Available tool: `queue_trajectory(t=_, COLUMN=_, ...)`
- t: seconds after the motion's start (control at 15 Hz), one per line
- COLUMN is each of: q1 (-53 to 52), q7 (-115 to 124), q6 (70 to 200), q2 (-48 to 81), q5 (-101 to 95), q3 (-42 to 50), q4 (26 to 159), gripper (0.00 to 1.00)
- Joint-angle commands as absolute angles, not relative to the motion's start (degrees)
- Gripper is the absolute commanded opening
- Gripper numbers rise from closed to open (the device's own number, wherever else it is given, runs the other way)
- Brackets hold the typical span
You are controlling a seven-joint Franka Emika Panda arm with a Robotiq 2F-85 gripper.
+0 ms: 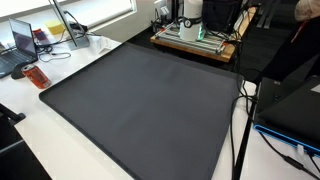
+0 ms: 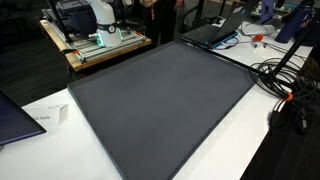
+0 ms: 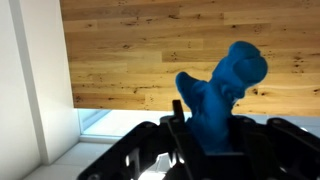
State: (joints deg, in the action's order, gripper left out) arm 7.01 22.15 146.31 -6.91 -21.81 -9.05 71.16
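Blue toy (image 3: pixel 222 90) is seen right of centre in the wrist view, lodged between the fingers of the gripper (image 3: pixel 208 142).
The toy is framed against a wooden wall (image 3: pixel 130 50), its rounded top tilted toward the upper right, its lower part sunk among the dark gripper parts at the bottom edge. A thin finger (image 3: pixel 176 118) is seen just beside its left flank; whether the toy is pinched or only sitting loose cannot be told. In both exterior views a dark mat (image 1: pixel 140 100) (image 2: pixel 165 95) is spread over the white table (image 1: pixel 70 140), with the arm's white base (image 1: pixel 192 15) at the top edge.
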Motion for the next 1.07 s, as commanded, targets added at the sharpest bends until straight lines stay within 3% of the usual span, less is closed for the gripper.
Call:
queue_trajectory(t=0.0, q1=6.9, q7=22.4, q6=145.2, q2=-4.6, q5=-23.3, q3=-9.9, q4=67.4, gripper=0.63)
queue_trajectory(t=0.33, q1=7.0, q7=22.5, q6=142.1, q2=-3.9, q5=-23.9, q3=-10.5, q4=66.8, gripper=0.98)
queue_trajectory(t=1.0, q1=6.7, q7=19.4, q6=129.0, q2=-2.8, q5=-23.5, q3=-11.2, q4=63.5, gripper=1.00)
